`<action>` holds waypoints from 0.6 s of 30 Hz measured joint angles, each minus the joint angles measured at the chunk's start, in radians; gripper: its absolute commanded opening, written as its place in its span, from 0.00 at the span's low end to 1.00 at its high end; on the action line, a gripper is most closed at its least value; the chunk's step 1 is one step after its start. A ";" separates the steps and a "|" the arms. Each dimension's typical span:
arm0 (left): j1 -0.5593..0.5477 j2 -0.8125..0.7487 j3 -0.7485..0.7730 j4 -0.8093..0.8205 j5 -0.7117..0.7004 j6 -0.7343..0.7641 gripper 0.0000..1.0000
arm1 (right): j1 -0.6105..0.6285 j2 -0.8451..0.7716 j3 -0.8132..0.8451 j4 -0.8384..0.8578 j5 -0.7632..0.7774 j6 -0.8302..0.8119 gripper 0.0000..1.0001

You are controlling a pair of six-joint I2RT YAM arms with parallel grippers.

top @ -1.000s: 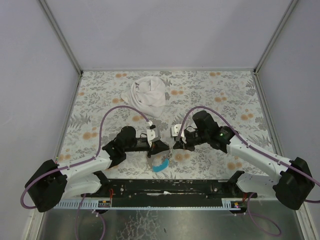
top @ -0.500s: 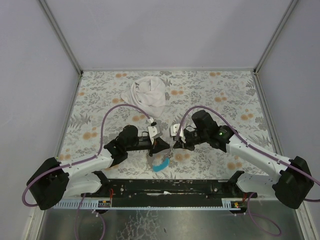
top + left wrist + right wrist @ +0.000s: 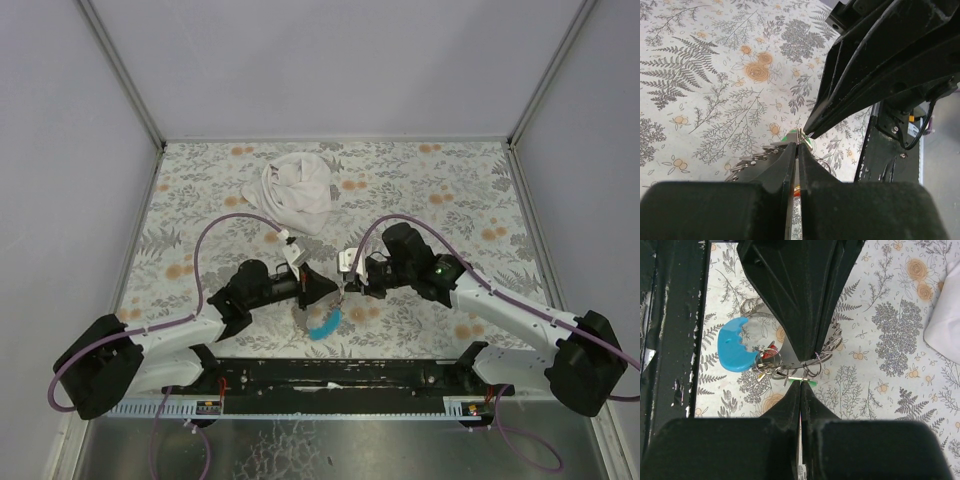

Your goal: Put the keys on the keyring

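My left gripper (image 3: pixel 328 287) and right gripper (image 3: pixel 347 290) meet tip to tip near the table's front edge. In the left wrist view the left gripper (image 3: pixel 798 146) is shut on the thin metal keyring (image 3: pixel 818 363). The ring's grey strap (image 3: pixel 300 318) and light-blue piece (image 3: pixel 735 345) hang below it. The right gripper (image 3: pixel 800 385) is shut on the green key (image 3: pixel 804 381) and holds it against the ring. A red key (image 3: pixel 769 351) and a yellow key (image 3: pixel 760 375) hang in the cluster of rings beside the blue piece.
A crumpled white cloth (image 3: pixel 297 190) lies at the back of the flowered table, left of centre. The black rail of the arm bases (image 3: pixel 340 375) runs along the near edge, just in front of the grippers. Grey walls close in the table's sides.
My left gripper has moved slightly back, still close to the right gripper. The blue piece and strap have shifted a little right. The right arm has barely moved.
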 measured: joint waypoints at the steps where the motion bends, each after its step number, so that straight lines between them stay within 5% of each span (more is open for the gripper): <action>1: 0.000 0.000 -0.013 0.026 -0.007 -0.017 0.00 | 0.001 -0.002 -0.006 0.013 0.002 0.004 0.06; 18: 0.000 0.026 -0.053 0.197 0.038 -0.045 0.00 | 0.006 -0.047 -0.074 0.110 0.006 0.035 0.25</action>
